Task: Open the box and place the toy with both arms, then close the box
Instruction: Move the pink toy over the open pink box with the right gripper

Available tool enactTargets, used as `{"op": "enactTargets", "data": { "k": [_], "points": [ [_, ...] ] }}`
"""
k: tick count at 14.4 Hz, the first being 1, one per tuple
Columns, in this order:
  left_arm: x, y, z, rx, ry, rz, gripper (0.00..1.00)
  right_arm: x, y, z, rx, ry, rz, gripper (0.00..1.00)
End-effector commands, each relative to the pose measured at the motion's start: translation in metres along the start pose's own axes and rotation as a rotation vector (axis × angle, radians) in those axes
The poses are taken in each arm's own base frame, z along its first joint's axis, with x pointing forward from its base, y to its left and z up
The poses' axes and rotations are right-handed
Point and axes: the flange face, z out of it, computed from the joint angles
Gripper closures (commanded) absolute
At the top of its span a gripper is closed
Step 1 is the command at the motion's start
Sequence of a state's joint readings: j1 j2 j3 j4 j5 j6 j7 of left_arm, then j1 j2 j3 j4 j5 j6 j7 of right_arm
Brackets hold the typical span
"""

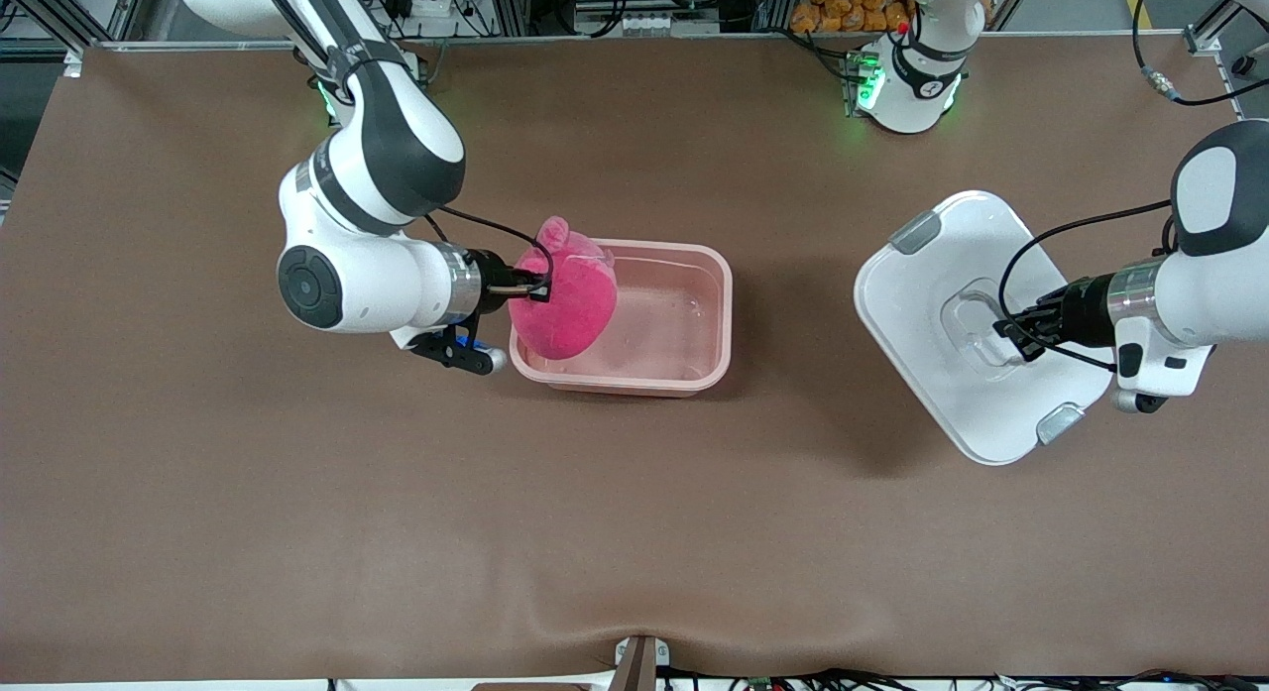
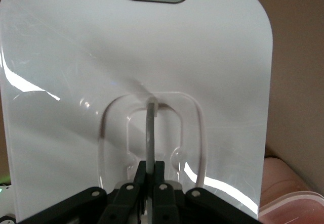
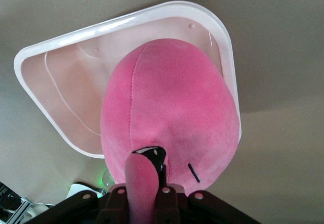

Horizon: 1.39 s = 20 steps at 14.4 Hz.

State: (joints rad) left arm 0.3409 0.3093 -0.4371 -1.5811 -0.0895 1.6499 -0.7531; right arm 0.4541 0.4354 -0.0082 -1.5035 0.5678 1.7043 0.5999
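Nearest the front camera is the white rounded-corner plastic lid (image 1: 977,324) with two grey side clips, at the left arm's end of the brown table (image 1: 634,513); it is lifted off the table. From the edge of that view the left arm (image 1: 1205,265) reaches down, its black left gripper (image 1: 1016,336) over the lid's recessed middle. Toward the right arm's end, the open translucent pink plastic tub (image 1: 684,314) stands on the table, well apart from the lid. From its base, the right arm (image 1: 372,235) bends down and turns its wrist sideways, so the right gripper (image 1: 540,287) holds the hot-pink plush toy (image 1: 565,304) over the tub's end nearest that arm.

From the left wrist, the gripper's fingers (image 2: 139,176) are pinched together on the thin grey handle (image 2: 151,133) in the lid's recess.

From the right wrist, the fingers (image 3: 159,158) are clamped on a pink stalk (image 3: 139,183) of the toy, whose round body hangs above the tub's open interior.
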Motion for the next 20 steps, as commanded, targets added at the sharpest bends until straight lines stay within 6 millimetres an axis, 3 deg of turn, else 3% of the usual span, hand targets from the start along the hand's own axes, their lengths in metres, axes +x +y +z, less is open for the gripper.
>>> {"op": "enactTargets", "data": {
  "k": [1, 20],
  "points": [
    [0.000, -0.002, -0.004, 0.005, 0.018, 0.021, 1.00, 0.005, -0.004, 0.006, 0.029, -0.012, 0.021, 1.00],
    [0.001, -0.003, -0.005, 0.003, 0.020, 0.021, 1.00, 0.042, 0.013, 0.043, 0.003, -0.034, 0.062, 1.00]
  ]
}}
